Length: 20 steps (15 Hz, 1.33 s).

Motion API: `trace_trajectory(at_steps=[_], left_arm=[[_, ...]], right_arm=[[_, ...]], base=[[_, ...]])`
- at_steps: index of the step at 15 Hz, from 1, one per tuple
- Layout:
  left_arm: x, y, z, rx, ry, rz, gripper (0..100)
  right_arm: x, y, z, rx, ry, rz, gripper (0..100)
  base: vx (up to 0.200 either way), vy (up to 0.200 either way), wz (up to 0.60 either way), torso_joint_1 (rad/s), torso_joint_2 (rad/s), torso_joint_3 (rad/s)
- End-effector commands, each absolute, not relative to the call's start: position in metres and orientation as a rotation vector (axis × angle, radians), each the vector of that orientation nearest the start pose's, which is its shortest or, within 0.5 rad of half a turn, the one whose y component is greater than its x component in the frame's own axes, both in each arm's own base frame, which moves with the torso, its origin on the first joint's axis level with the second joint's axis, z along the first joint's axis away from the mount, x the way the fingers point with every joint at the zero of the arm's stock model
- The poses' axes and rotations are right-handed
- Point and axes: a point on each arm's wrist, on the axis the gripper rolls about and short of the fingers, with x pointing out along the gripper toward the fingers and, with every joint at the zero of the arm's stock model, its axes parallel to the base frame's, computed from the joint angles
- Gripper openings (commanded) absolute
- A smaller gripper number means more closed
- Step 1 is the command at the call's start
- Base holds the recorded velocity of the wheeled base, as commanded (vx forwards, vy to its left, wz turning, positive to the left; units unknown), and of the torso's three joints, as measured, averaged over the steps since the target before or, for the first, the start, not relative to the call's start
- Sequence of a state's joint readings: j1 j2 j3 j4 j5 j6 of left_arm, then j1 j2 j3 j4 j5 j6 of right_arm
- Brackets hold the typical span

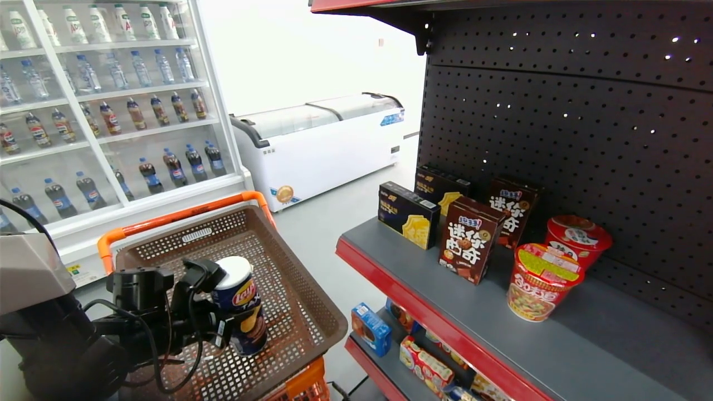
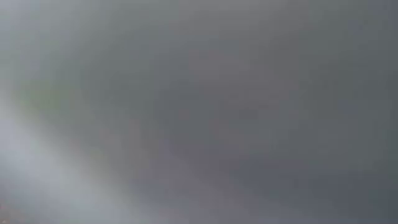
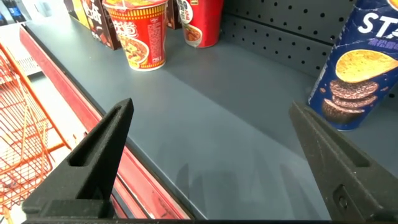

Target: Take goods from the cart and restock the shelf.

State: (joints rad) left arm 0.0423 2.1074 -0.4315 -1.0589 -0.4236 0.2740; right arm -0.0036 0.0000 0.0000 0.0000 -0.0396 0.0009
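Our left hand (image 1: 216,307) pinches the chips can (image 1: 243,303) upright in the cart (image 1: 303,281), side-on, we reckon to lift it clear, while our right hand (image 3: 211,115) hangs spread over the shelf (image 3: 205,146) beside a blue can (image 3: 360,68)

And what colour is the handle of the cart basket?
Orange; the handle shows best in the head view.

A glass-door drinks cooler (image 1: 111,139) full of bottles (image 1: 135,114) stands beside a white chest freezer (image 1: 317,147).
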Motion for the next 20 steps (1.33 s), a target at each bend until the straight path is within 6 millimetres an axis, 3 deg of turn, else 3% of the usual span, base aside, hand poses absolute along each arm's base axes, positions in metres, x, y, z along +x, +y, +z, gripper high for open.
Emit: trace_trajectory(at_steps=[1,5,10,14,15,17,20], left_arm=[[0.292,0.004,0.018,0.120,0.552,-0.437,0],[0.285,0.007,0.040,0.144,0.488,-0.393,0],[0.265,0.000,0.111,0.091,0.321,-0.324,0],[0.215,-0.001,0.162,0.064,0.241,-0.311,0],[0.188,-0.001,0.176,0.057,0.234,-0.307,0],[0.150,-0.002,0.188,0.039,0.227,-0.301,0],[0.103,-0.004,0.187,0.057,0.147,-0.307,0]], right_arm=[[-0.023,-0.001,0.075,0.000,0.000,-0.043,100],[-0.023,-0.001,0.075,0.002,0.000,-0.043,100],[-0.023,-0.001,0.075,0.000,0.000,-0.043,100],[-0.023,-0.001,0.075,0.000,0.000,-0.043,100],[-0.023,-0.001,0.075,0.002,0.000,-0.043,100],[-0.023,-0.001,0.075,0.000,0.000,-0.043,100],[-0.023,-0.001,0.075,0.000,0.000,-0.043,100]], base=[[0.000,0.000,0.00,0.000,0.00,0.000],[0.000,0.000,0.00,0.000,0.00,0.000],[0.000,0.000,0.00,0.000,0.00,0.000],[0.000,0.000,0.00,0.000,0.00,0.000],[0.000,0.000,0.00,0.000,0.00,0.000],[0.000,0.000,0.00,0.000,0.00,0.000],[0.000,0.000,0.00,0.000,0.00,0.000]])
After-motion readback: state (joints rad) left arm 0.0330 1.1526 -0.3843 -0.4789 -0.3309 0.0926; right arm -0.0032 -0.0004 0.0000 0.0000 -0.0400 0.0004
